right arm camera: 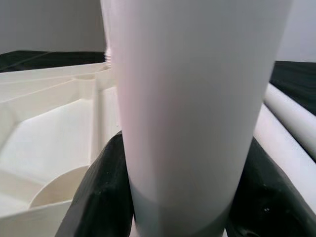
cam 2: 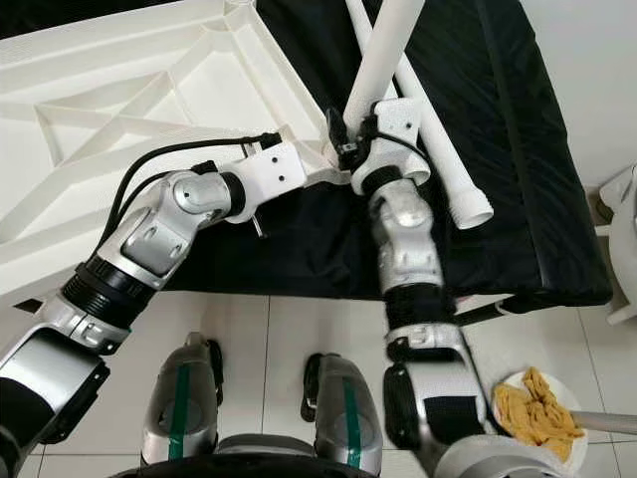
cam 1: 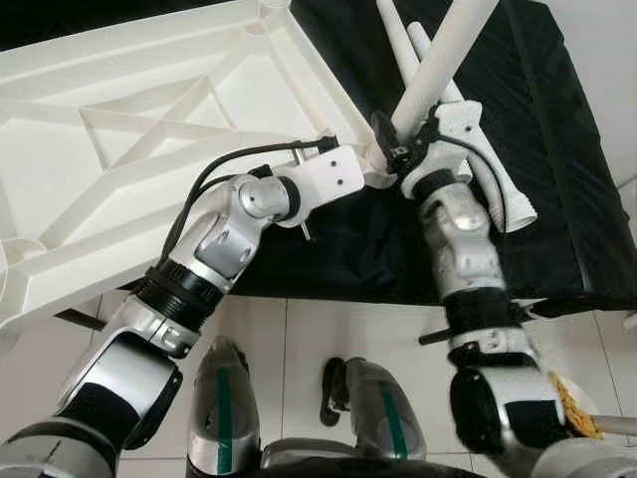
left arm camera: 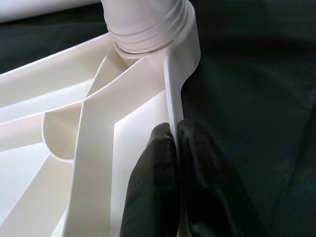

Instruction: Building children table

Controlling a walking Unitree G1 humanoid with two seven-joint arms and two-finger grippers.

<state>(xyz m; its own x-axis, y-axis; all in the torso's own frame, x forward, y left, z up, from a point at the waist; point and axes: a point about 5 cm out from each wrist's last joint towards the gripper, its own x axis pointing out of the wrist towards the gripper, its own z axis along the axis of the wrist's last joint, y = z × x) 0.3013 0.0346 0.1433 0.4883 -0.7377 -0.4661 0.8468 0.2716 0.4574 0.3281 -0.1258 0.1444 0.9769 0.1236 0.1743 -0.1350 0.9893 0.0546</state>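
Left hand (left arm camera: 175, 163) pinches tabletop (cam 1: 149, 129) rim; right hand (right arm camera: 182, 197) grips upright leg (cam 1: 443, 60); spare legs (cam 2: 448, 169) beside.

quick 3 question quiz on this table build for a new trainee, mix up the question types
1. True or false: the left gripper pinches the rim of the upturned tabletop.
2. What does the right gripper hold? A) a cloth B) a white table leg C) a cable
3. Fill in: the leg's threaded end sits at the tabletop's corner ____.

Key
1. True
2. B
3. socket
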